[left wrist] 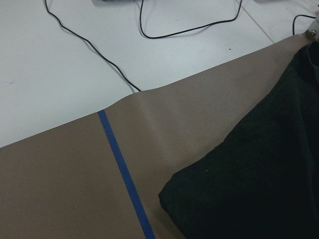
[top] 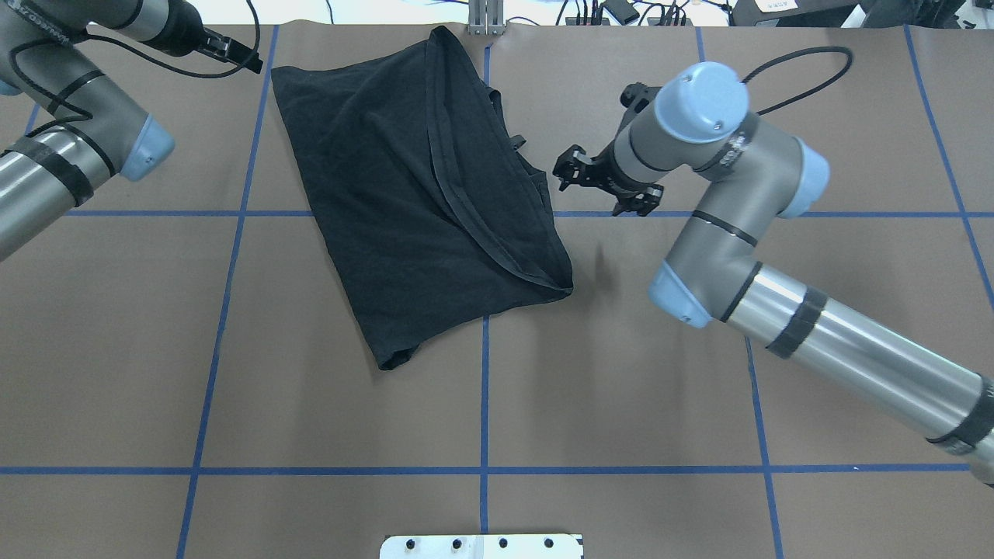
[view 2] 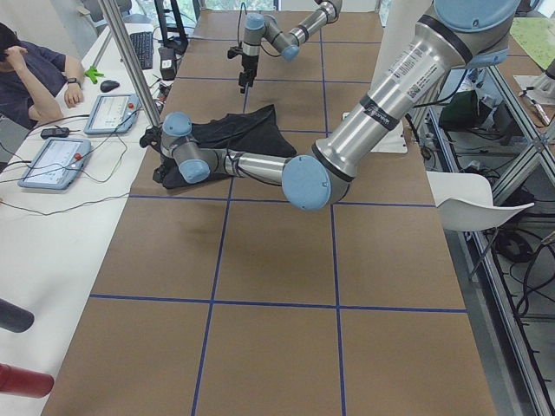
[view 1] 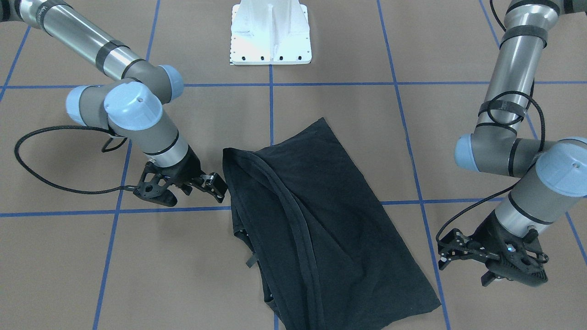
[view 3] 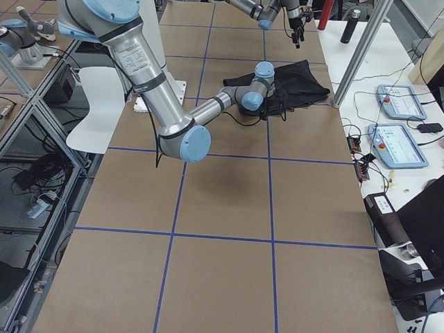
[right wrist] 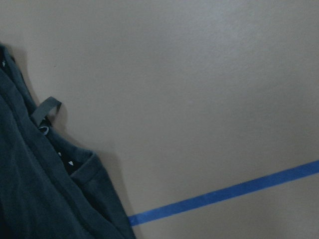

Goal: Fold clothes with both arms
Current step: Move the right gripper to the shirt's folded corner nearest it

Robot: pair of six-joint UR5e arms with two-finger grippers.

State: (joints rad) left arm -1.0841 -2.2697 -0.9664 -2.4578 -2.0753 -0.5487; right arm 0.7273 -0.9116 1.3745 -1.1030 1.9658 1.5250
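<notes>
**A:** Where's your shirt sitting?

**B:** The shirt lies flat on the table, straight out from the base. It's on a slant, with one narrow end pointing back toward the base and the wide end out at the table edge opposite it. It's folded over on itself with plain black up, and a hem band runs down its length.

**A:** And your right gripper?

**B:** The right gripper is down low, out from the base on its right side, with its tips aimed at the shirt's long edge. From overhead there's a sliver of bare table between the tips and the cloth, so it's just beside the shirt, not touching. The fingers stand wide apart and hold nothing. Its wrist camera looks down on that edge, where a small loop sticks out of the fabric.

**A:** Left side?

**B:** The left gripper is far out from the base on its left, close to the opposite table edge (a person sits just past that edge). It's just beside the shirt's outer corner, fingers parted and empty. It's not touching the cloth. Its wrist camera shows the black corner lying by a strip of blue tape.
</notes>
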